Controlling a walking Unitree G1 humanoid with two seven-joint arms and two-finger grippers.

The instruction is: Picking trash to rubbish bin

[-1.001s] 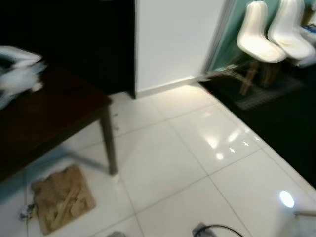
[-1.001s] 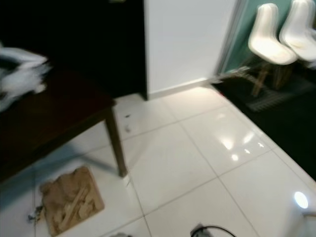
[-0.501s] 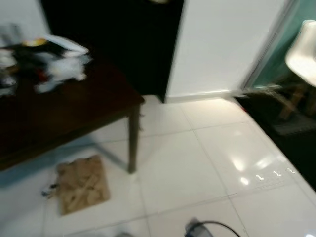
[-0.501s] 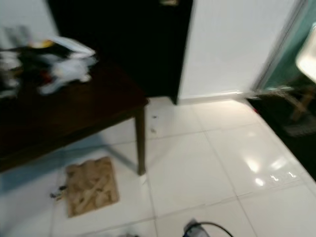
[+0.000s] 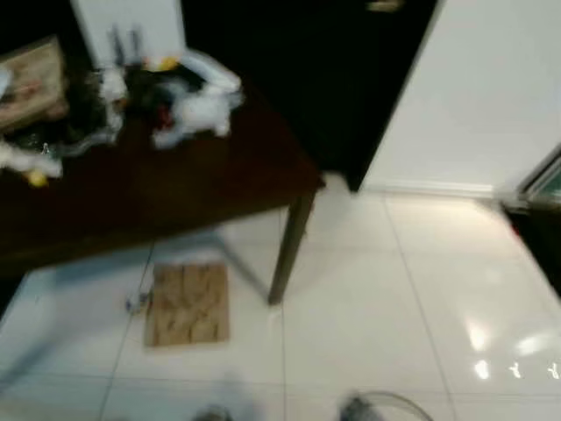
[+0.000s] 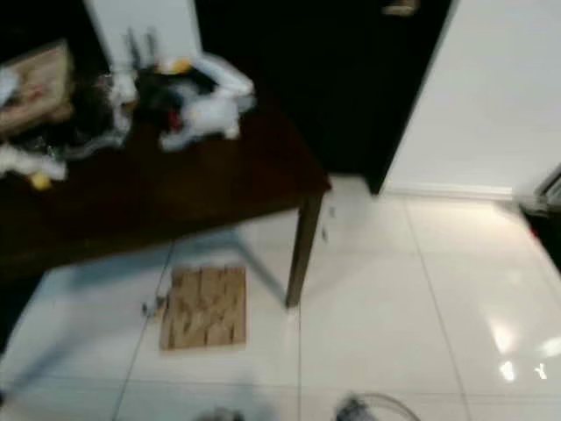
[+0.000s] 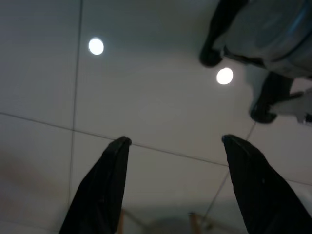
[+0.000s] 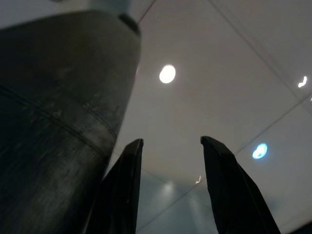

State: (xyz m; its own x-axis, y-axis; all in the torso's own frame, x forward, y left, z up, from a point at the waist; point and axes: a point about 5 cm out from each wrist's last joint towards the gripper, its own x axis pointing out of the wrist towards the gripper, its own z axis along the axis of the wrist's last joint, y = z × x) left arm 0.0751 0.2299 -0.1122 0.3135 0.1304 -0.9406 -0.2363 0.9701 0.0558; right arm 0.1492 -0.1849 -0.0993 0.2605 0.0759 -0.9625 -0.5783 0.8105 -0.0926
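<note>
A flattened brown piece of cardboard point(image 5: 188, 303) lies on the white tile floor under the dark wooden table point(image 5: 175, 197), with a small dark scrap point(image 5: 136, 303) beside it. White crumpled wrappers and other litter point(image 5: 195, 110) are piled on the table's far side, blurred. My left gripper point(image 7: 173, 141) hangs open over bare tile. My right gripper point(image 8: 170, 142) is open too, beside a dark rounded part of my own body point(image 8: 58, 112).
The table's leg point(image 5: 289, 250) stands near the cardboard. A black doorway point(image 5: 333, 79) and a white wall point(image 5: 491, 88) are behind. A brown box point(image 5: 31, 79) sits at the table's left end. Glossy tile point(image 5: 421, 324) spreads to the right.
The whole view has swung to the left: the table and cardboard have slid toward the middle and the white chairs have left the picture. More of the table's litter shows.
</note>
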